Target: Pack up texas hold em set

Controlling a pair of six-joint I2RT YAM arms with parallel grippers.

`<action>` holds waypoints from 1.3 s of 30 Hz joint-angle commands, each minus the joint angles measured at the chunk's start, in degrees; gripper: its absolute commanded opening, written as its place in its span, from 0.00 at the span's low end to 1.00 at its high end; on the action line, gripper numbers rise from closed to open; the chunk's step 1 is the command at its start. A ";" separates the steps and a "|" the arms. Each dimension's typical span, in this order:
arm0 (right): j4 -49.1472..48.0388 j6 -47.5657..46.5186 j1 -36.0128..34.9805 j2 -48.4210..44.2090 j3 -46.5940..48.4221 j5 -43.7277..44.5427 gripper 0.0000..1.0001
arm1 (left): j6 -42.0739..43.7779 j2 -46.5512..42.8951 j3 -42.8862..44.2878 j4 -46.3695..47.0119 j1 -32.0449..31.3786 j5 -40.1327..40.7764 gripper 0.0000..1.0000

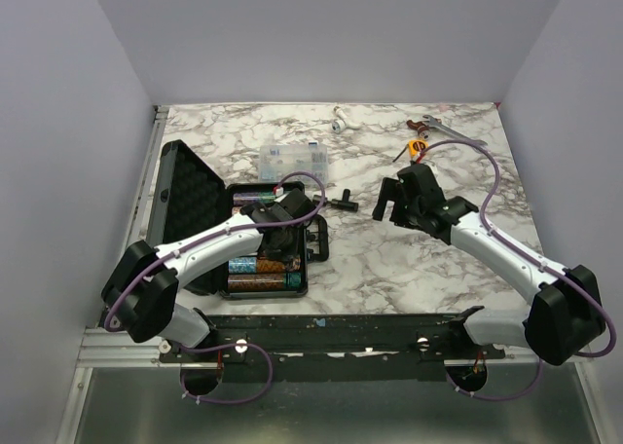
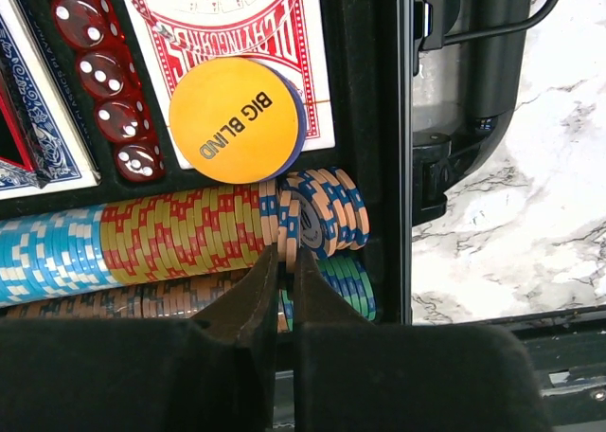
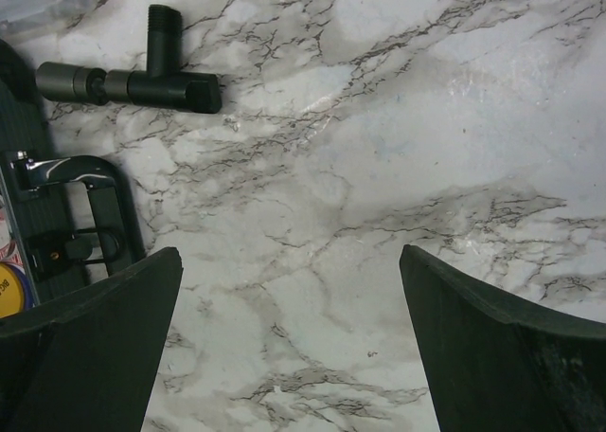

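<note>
The black case (image 1: 190, 205) lies open at the left, lid back. In the left wrist view its tray holds rows of poker chips (image 2: 180, 233), a red card deck (image 2: 284, 34), a blue deck (image 2: 38, 119), red dice (image 2: 109, 81) and a yellow "BIG BLIND" button (image 2: 232, 119) lying on the red deck. My left gripper (image 2: 287, 252) is down in the tray (image 1: 282, 240), nearly shut beside an orange-and-blue chip (image 2: 284, 219) standing in the top row near its right end. My right gripper (image 3: 291, 252) is open and empty over bare marble, right of the case (image 1: 382, 203).
A black T-shaped part (image 3: 133, 77) lies just beyond the case's side handle (image 3: 85, 214). A clear compartment box (image 1: 292, 159) stands behind the case. A yellow tape measure (image 1: 419, 149), a metal tool (image 1: 440, 126) and a small metal piece (image 1: 338, 125) lie at the back.
</note>
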State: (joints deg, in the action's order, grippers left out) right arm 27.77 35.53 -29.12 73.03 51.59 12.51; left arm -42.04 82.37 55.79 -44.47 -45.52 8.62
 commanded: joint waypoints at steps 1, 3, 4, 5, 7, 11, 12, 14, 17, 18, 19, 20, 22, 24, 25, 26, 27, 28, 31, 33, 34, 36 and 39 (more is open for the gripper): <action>-1.13 1.12 0.21 -0.26 -1.98 -1.83 1.00 | -0.76 0.99 0.89 -0.95 -0.38 2.69 0.10; -1.36 1.33 0.21 -0.36 -2.62 -2.20 1.00 | -0.72 1.25 1.31 -1.15 -0.36 2.65 0.20; -1.53 1.38 0.21 -0.32 -2.92 -2.36 0.99 | -0.71 1.29 1.40 -1.15 -0.41 2.49 0.25; -1.65 1.47 0.21 -0.26 -3.14 -2.48 0.99 | -0.75 1.14 1.50 -1.02 -0.40 2.24 0.28; -1.50 1.61 0.23 0.28 -3.17 -2.71 0.99 | -0.71 0.89 1.27 -0.63 -0.39 1.69 0.33; 0.39 2.17 0.22 0.41 -2.54 -3.15 0.98 | -0.45 0.66 1.09 -0.53 -0.35 0.79 0.42; 0.50 2.28 0.22 0.13 -2.66 -3.11 0.98 | -0.37 0.44 1.08 -0.53 -0.42 0.76 0.43; 0.44 2.44 0.16 -0.58 -3.12 -2.99 0.98 | -0.05 -0.31 1.12 -0.68 -0.40 0.73 0.46; 0.57 2.53 0.22 -0.76 -3.25 -2.85 0.98 | 0.32 -1.91 1.47 -1.13 -0.36 1.13 0.52; 0.53 2.61 0.21 -0.69 -3.23 -2.85 0.98 | 0.57 -2.54 1.47 -1.09 -0.36 1.13 0.54; 0.53 2.66 0.21 -0.54 -3.33 -2.88 0.98 | 0.84 -3.24 1.60 -0.95 -0.31 0.93 0.57; 0.53 2.70 0.21 -0.43 -3.34 -2.94 0.98 | 1.12 -3.86 1.60 -0.66 -0.42 0.87 0.59; 0.53 2.82 0.25 0.02 -3.21 -3.32 0.98 | 1.72 -4.94 1.55 0.17 -0.35 0.33 0.66; 0.62 2.89 0.21 0.23 -3.06 -3.89 0.98 | 2.50 -5.42 1.68 1.06 -0.37 -0.67 0.72; 0.62 2.96 0.26 0.25 -3.08 -3.98 0.98 | 2.70 -5.31 1.92 1.34 -0.43 -0.92 0.74; 0.63 2.97 0.21 0.26 -3.13 -4.06 0.98 | 2.83 -5.08 2.25 1.52 -0.38 -0.98 0.78; 0.61 2.99 0.21 0.26 -3.15 -3.99 0.98 | 2.91 -4.79 2.46 1.70 -0.33 -0.98 0.81; 0.58 3.00 0.21 0.27 -3.25 -3.99 0.98 | 3.02 -4.49 2.69 1.97 -0.36 -0.98 0.85; 0.47 3.06 0.25 0.92 -3.17 -3.89 0.98 | 3.08 -3.05 3.38 1.85 -0.65 -0.26 0.95; 0.47 3.15 0.21 1.35 -3.08 -4.07 0.98 | 2.81 -2.12 3.71 1.69 -1.04 0.50 0.97; 0.45 3.29 0.21 1.64 -3.00 -4.26 0.98 | 2.80 -1.75 3.80 1.63 -1.20 0.96 0.97; 0.32 3.57 0.21 1.95 -2.88 -4.59 0.98 | 3.07 -1.18 3.88 1.53 -1.34 1.92 0.90; 0.01 4.05 0.25 2.24 -2.89 -4.78 0.98 | 3.11 -0.85 3.81 1.10 -1.34 3.59 0.77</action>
State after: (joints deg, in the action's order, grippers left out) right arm 27.51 38.46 -29.12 74.59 49.10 8.99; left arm -39.64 80.75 58.46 -42.94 -46.59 9.08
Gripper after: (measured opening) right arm 0.980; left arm 0.858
